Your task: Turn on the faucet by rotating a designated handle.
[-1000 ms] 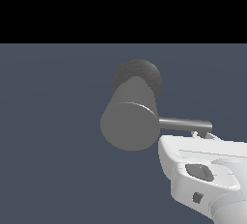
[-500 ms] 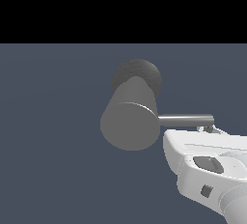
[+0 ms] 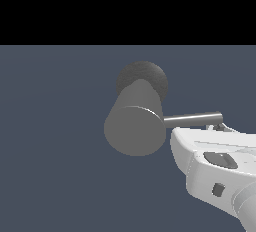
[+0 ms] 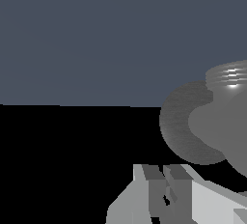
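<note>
The faucet (image 3: 135, 126) is a thick matte grey cylinder with a flat round end, standing out from a darker rounded base (image 3: 142, 78). The handle (image 3: 192, 120), a thin shiny rod, sticks out sideways toward the exterior view's right. My gripper (image 3: 219, 126) sits just under the rod's far end, and its white hand hides most of the fingers. In the wrist view the fingers (image 4: 147, 189) stand close together with nothing between them, in front of the faucet (image 4: 185, 126). The handle seems to show at the right edge of that view.
A plain blue-grey floor (image 3: 55, 151) spreads around the faucet. My white arm fills the lower part of the exterior view's right.
My hand has crept up toward the handle's far end. The rod's tip appears to have lifted very slightly. The faucet body has not moved.
</note>
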Motion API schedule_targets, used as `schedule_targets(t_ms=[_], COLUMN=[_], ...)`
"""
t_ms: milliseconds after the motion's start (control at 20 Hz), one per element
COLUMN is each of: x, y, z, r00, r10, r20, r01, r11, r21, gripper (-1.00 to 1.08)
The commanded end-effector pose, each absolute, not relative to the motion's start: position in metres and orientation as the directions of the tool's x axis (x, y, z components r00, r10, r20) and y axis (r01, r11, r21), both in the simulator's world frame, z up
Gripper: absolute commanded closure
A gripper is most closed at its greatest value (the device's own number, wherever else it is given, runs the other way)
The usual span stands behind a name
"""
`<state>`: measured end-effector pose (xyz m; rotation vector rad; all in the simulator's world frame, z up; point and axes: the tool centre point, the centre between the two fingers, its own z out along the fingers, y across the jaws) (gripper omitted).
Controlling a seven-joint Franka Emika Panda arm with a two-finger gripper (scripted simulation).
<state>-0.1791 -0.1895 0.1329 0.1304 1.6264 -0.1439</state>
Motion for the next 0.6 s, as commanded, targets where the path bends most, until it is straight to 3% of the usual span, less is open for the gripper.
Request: schedule_targets(t_ms=[0, 550], x=[-0.174, -0.172], y=[-0.174, -0.162], z=[0.159, 0.196], r00=[-0.021, -0.005], r10=[-0.008, -0.009], r20=[-1.0, -1.0], r01=[0.152, 0.146], r11=[0.988, 0.989], r21=[-0.011, -0.01], gripper=[1.08, 1.08])
